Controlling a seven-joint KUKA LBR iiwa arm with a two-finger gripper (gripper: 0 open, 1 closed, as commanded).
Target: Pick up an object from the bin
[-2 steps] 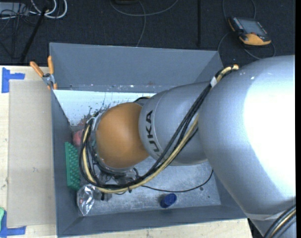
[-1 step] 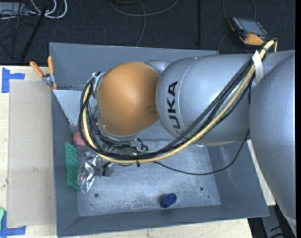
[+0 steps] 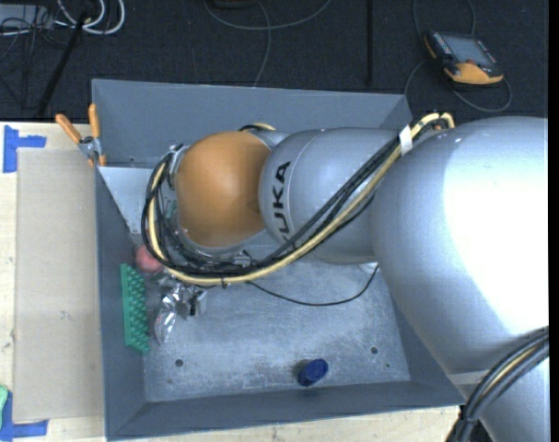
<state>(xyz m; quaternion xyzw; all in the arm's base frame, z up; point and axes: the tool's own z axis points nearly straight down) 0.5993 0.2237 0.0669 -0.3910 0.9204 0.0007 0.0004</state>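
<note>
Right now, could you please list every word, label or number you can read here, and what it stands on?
"UKA": black letters on the arm's grey casing, beside its orange cover; anything before the U is hidden.
No other text is readable.

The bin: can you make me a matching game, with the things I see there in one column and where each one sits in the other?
Things
1. green strip
2. blue lump
3. pink thing
4. orange cover

Places
A. on the arm
B. by the bin wall at the picture's bottom
C. along the left wall
D. half under the cables, just above the green strip

Pairs: 1-C, 2-B, 3-D, 4-A
</note>
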